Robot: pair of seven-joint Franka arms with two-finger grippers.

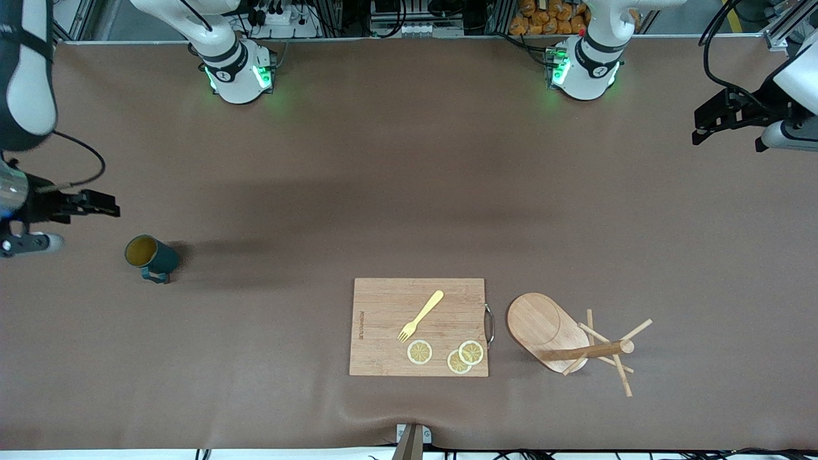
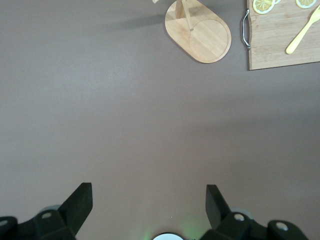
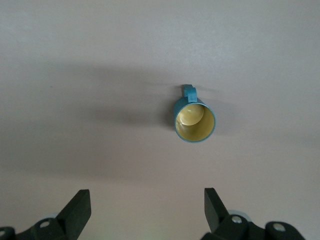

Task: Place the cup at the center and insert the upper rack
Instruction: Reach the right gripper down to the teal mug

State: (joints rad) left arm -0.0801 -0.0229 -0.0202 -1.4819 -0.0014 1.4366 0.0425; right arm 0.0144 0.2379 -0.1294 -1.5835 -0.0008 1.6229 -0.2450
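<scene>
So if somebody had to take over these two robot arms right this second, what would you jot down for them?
Right hand: open, holding nothing, up over the table at the right arm's end, near the cup.
Left hand: open, holding nothing, up over the left arm's end; this arm waits.
Cup: upright on the table toward the right arm's end, handle toward the front camera, not at the center.
Upper rack: stands upright on its base, beside the cutting board.
Done: nothing yet.
Left: move the cup to the center, then pick up the rack and insert it.
</scene>
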